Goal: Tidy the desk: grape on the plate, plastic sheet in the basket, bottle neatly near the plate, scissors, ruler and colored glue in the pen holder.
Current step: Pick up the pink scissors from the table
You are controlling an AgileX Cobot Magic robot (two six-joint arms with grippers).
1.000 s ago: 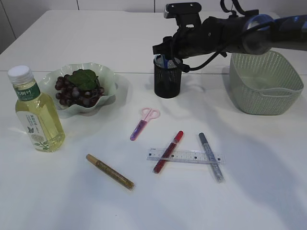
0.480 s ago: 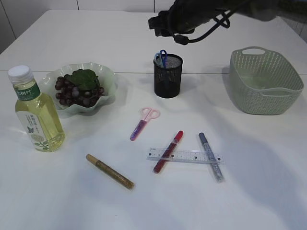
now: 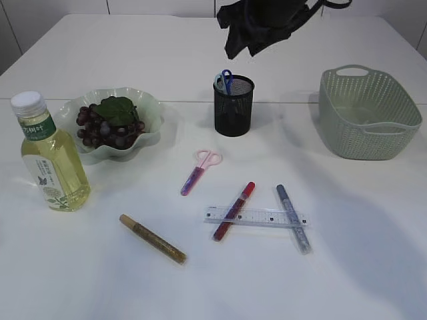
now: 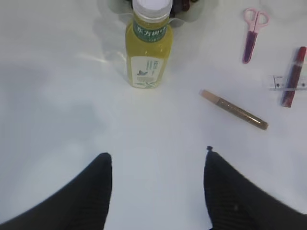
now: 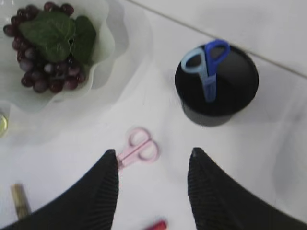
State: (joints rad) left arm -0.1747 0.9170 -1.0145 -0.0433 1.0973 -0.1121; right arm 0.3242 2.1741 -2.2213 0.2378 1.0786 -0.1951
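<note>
bottle (image 3: 49,157) by the table's left edge, grapes (image 3: 107,125) on the plate (image 3: 148,110) beside it, blue scissors (image 3: 225,81) in the holder (image 3: 233,107) mid-table, pink scissors (image 3: 199,171), ruler (image 3: 257,217) and glue pens (image 3: 232,211) toward the front, basket (image 3: 369,113) right, left gripper (image 4: 157,184) and right gripper (image 5: 152,189) both released, empty.

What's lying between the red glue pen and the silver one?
Only the clear ruler; it runs over red glue pen and silver glue pen, seen in the exterior view.
</note>
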